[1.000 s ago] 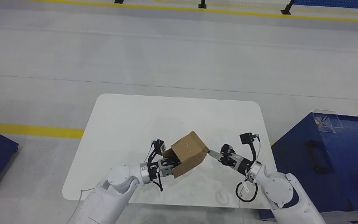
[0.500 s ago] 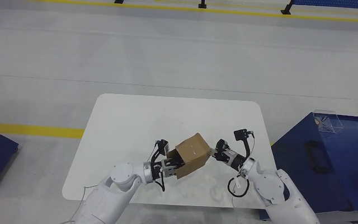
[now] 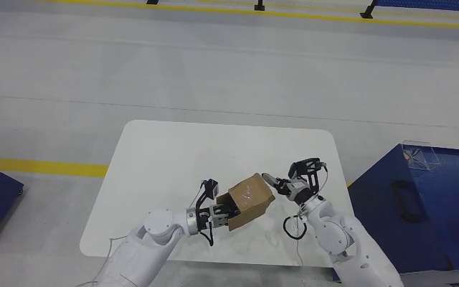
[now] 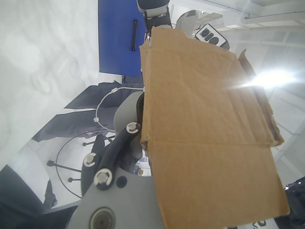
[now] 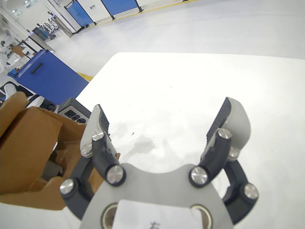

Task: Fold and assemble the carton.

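A brown cardboard carton [image 3: 250, 200] is held tilted just above the white table's near half, its flaps partly open. My left gripper [image 3: 219, 213] is shut on the carton's near-left wall. In the left wrist view one finger [image 4: 125, 136] lies against the carton [image 4: 205, 120] and the other finger is hidden behind the cardboard. My right gripper [image 3: 275, 182] hovers at the carton's far-right upper corner. In the right wrist view that gripper [image 5: 164, 120] is open with bare table between its fingers, and the carton [image 5: 28, 144] sits beside one finger.
The white table [image 3: 215, 151] stretches away behind the carton, and its near edge runs just below both arms. A blue cabinet [image 3: 405, 194] stands off the table's right side. My left arm's dark grey wrist camera shows behind the carton in the right wrist view.
My right gripper left the carton's right corner, swung up toward the far side and now stands open. The left gripper carried the carton slightly to the right.
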`<action>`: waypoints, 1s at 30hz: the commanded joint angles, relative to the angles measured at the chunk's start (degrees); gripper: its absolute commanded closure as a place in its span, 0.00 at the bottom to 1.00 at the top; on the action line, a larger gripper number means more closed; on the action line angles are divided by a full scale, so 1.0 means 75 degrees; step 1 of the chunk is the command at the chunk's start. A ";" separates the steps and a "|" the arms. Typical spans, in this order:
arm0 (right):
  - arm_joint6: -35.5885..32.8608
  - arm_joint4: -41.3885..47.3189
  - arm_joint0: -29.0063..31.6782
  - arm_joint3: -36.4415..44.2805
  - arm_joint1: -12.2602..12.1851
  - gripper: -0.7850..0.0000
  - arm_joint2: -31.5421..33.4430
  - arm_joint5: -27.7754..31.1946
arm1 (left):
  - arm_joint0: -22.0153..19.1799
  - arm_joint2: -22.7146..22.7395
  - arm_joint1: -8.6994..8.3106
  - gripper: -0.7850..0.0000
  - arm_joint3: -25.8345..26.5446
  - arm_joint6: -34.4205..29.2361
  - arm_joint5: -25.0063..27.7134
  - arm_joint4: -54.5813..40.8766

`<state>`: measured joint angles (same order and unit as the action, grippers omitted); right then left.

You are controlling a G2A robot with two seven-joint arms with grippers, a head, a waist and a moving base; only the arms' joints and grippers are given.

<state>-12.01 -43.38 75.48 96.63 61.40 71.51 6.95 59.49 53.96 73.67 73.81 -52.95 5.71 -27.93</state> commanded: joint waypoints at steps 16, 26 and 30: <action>-0.0788 0.0161 0.0317 0.0435 0.0011 0.00 0.0151 0.0438 | 0.0082 0.0125 0.0004 1.00 0.0060 -0.0016 -0.0089 -0.0271; -0.0778 -0.0185 0.0359 0.0607 0.0091 0.00 -0.0210 0.0315 | 0.0136 0.0141 0.0000 1.00 0.0187 0.0009 -0.0151 -0.0192; -0.0774 -0.0261 0.0377 0.0667 0.0112 0.00 -0.0248 0.0293 | 0.0148 0.0148 0.0001 1.00 0.0153 -0.0001 -0.0149 -0.0202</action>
<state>-17.84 -45.34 78.26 101.56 62.22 69.58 9.15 60.59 55.05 73.68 75.03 -52.92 4.58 -29.41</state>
